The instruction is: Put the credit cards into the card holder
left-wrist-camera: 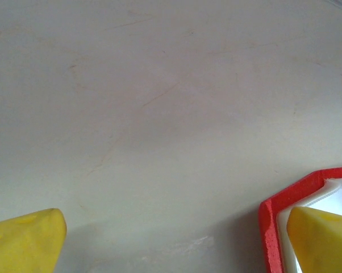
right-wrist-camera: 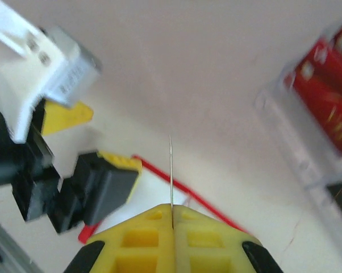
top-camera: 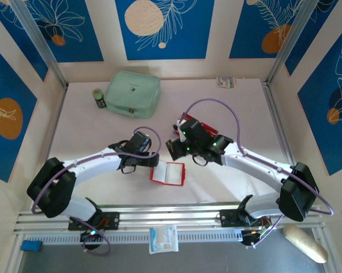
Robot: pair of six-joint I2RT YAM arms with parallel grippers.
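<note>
Where the card (right-wrist-camera: 171, 170) stands pinched edge-on in the clenched right gripper (right-wrist-camera: 172, 211), close by the open card holder (top-camera: 168, 173) at the table's (top-camera: 86, 131) near edge: likely to miss the pocket or twist askew. Left gripper (left-wrist-camera: 176, 230): spread wide, grasping nothing (one finger over the holder's rim); unpinned, the holder may slide. Remaining credit cards (right-wrist-camera: 324, 85): clear tray (right-wrist-camera: 273, 108).

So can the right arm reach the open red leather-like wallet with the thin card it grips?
Probably yes: the right gripper, shut on the card, hangs just beside the wallet, nothing between; the open left gripper straddles its edge.
</note>
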